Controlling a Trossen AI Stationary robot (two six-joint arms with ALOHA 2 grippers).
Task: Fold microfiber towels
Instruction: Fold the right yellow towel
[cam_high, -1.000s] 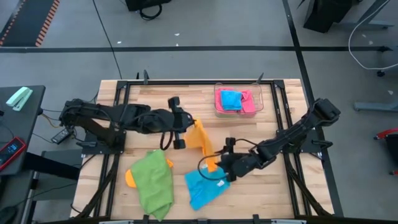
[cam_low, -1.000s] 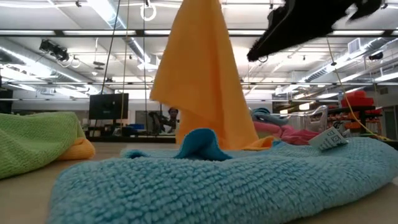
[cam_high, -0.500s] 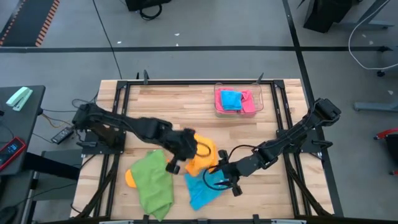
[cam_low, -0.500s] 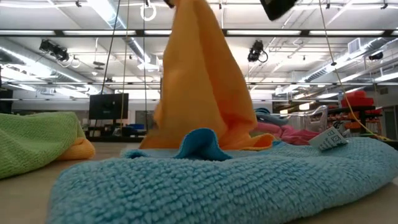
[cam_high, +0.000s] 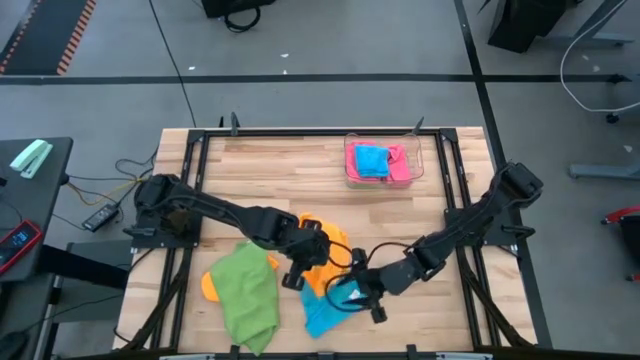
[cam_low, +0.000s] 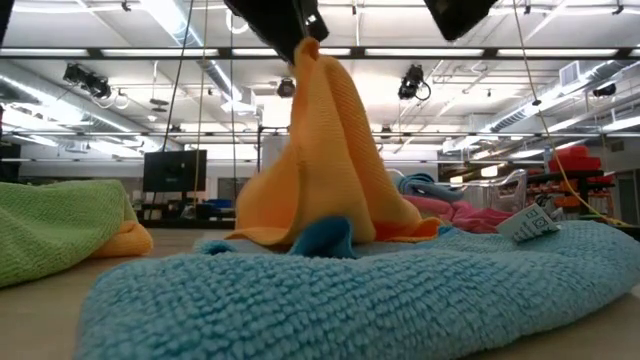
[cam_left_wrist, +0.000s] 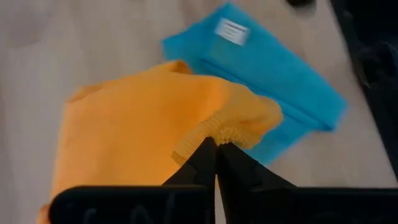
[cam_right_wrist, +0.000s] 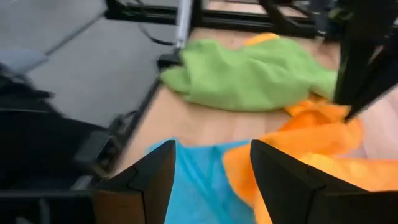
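Near the table's front edge lies the blue towel (cam_high: 325, 305), flat, its long axis running slantwise toward the front left. Over it the right gripper (cam_high: 352, 295) hangs with jaws spread, holding nothing. Just behind, the left gripper (cam_left_wrist: 216, 158) pinches the orange towel (cam_high: 322, 250) by one gathered edge. The cloth looks light, limp and grippy; a corner seems the best hold. It drapes down from the pinch onto the table.

The left arm stretches from the tabletop's left side toward the middle, its hand (cam_high: 302, 262) pinched tight — fingers (cam_left_wrist: 208, 163) pressed together. The right arm reaches in from the right edge, its hand (cam_high: 362, 297) low, fingers (cam_right_wrist: 146, 182) spread apart.
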